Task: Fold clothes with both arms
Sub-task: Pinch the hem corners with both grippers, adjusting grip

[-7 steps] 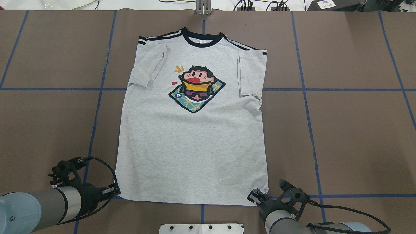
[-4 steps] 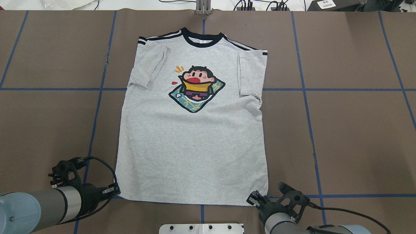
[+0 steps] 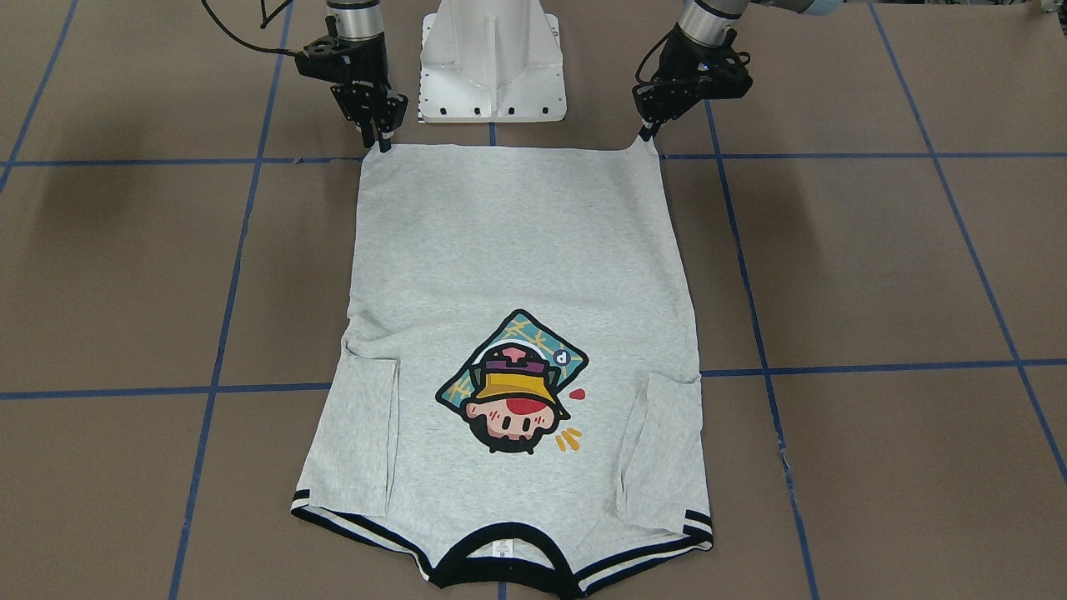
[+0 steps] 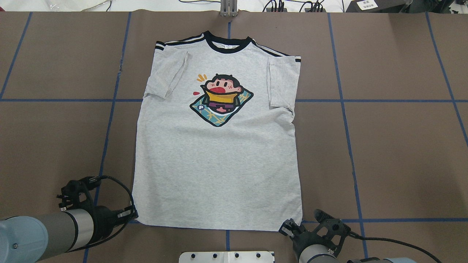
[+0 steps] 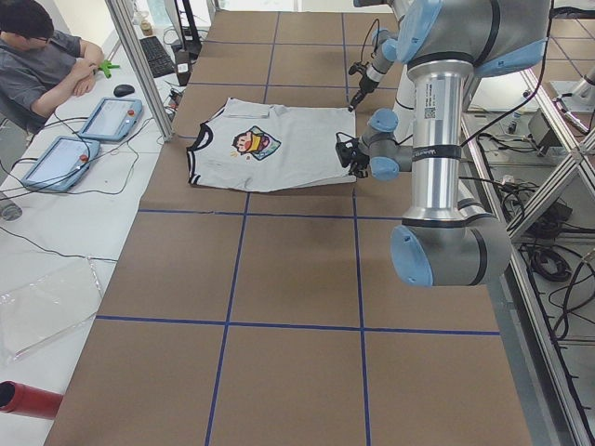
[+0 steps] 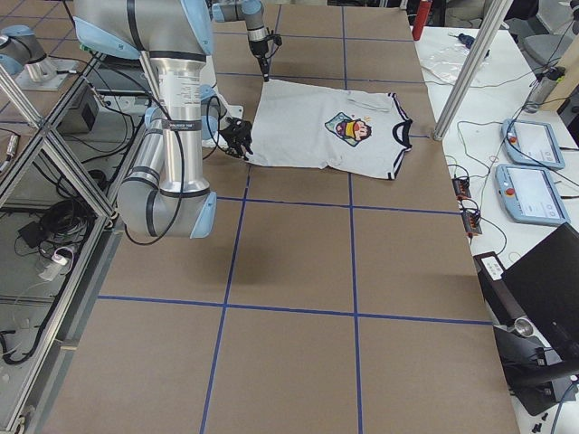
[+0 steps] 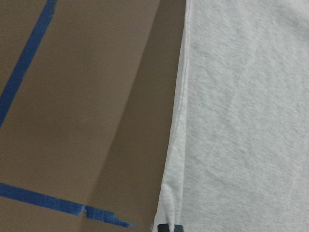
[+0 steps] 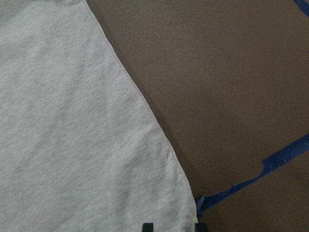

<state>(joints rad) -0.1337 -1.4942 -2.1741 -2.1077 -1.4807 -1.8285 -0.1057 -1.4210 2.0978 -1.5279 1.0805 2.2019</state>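
Observation:
The grey T-shirt [image 4: 215, 164] lies flat and face up on the brown table, collar at the far end and both sleeves folded inward. My left gripper [image 4: 132, 213] is at the near-left hem corner. In the front-facing view the left gripper [image 3: 646, 133] has that corner drawn up to it, and the left wrist view shows its tips [image 7: 170, 227] shut on the hem. My right gripper [image 4: 287, 226] sits at the near-right hem corner. In the right wrist view its fingertips [image 8: 147, 226] stand apart on either side of the corner of the T-shirt [image 8: 72, 121].
The white pedestal base [image 3: 492, 58] stands just behind the hem, between the arms. Blue tape lines [image 4: 343, 100] grid the brown table. A metal bracket [image 4: 228, 9] sits at the far edge. A person [image 5: 37, 56] sits at a side table with tablets.
The right gripper has slid slightly back toward the robot, off the small bump at the hem corner. The left gripper has stayed closed on the left hem corner.

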